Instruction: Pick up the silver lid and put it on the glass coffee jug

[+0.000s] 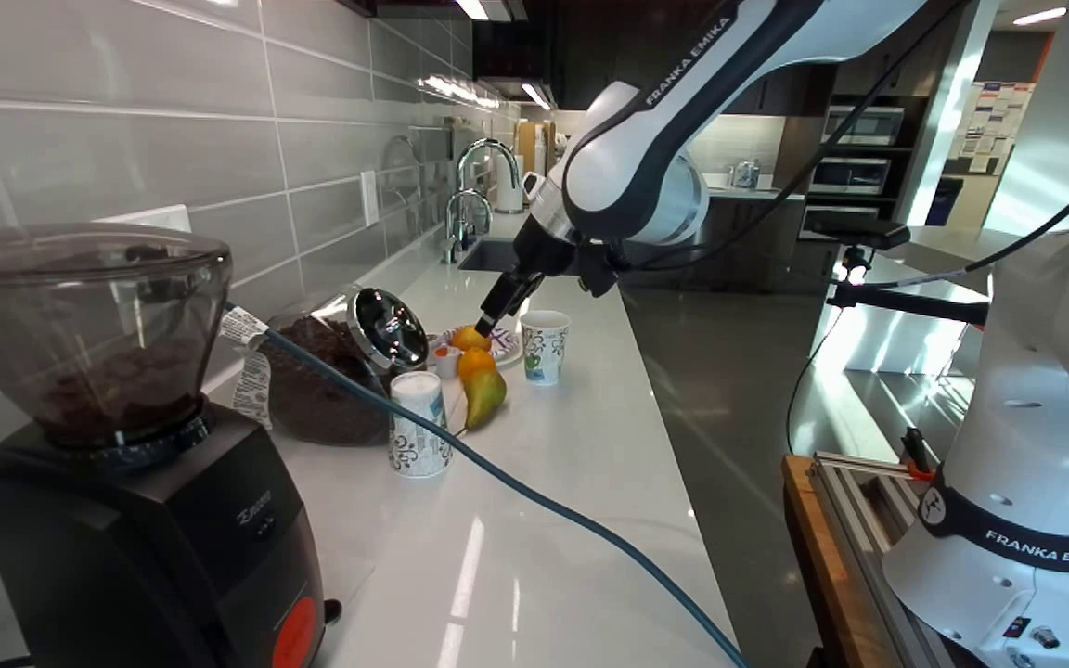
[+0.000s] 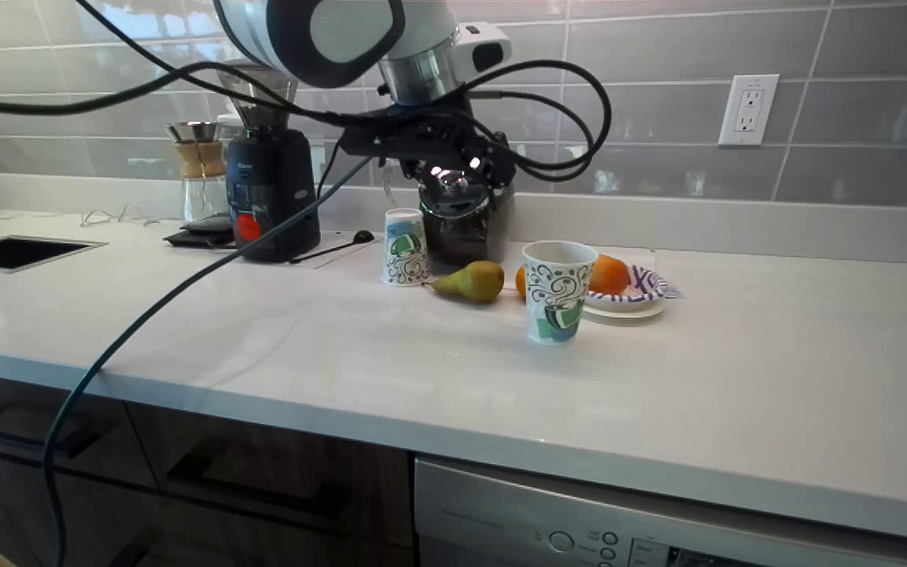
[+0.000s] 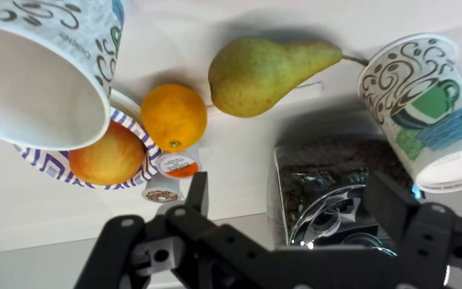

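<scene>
The white table (image 2: 737, 378) meets the tiled wall (image 2: 658, 47) at its back edge. Toward that edge stand a black Encore coffee grinder (image 2: 274, 193) and the glass coffee jug (image 2: 465, 236). In both exterior views the end effector (image 3: 289, 190) hangs above the table, its jaws spread wide with nothing between them. A patterned paper plate (image 2: 646, 288) lies nearer the back edge than the front. An upright paper cup (image 2: 557, 295) stands on its front-edge side, an inverted paper cup (image 2: 405, 256) just beside the jug. The silver lid (image 1: 389, 327) is on the jug's mouth, tilted to face the front edge. A pear (image 3: 265, 76) lies between the cups, an orange (image 3: 173, 115) between pear and plate.
</scene>
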Robot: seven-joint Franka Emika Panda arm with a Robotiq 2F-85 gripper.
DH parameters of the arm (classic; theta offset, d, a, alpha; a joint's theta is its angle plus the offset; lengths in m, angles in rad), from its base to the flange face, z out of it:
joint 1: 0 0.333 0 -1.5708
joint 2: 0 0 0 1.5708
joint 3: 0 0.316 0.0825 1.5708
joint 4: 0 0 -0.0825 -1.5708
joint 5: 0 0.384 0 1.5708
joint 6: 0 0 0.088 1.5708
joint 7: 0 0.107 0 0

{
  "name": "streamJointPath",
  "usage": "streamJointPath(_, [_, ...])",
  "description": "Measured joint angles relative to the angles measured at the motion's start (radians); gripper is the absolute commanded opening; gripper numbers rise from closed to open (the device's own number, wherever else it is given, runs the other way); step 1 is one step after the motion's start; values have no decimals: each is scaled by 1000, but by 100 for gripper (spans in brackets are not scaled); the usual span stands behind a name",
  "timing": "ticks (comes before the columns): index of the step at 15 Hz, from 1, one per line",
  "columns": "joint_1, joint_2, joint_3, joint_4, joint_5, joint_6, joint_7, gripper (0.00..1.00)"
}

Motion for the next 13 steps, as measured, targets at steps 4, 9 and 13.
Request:
streamJointPath(4, [-25, -141, 9, 3, -324, -301, 277, 100])
streamJointPath(9, [64, -230, 57, 65, -450, -709, 446, 100])
streamJointPath(13, [116, -228, 65, 173, -442, -944, 468, 100])
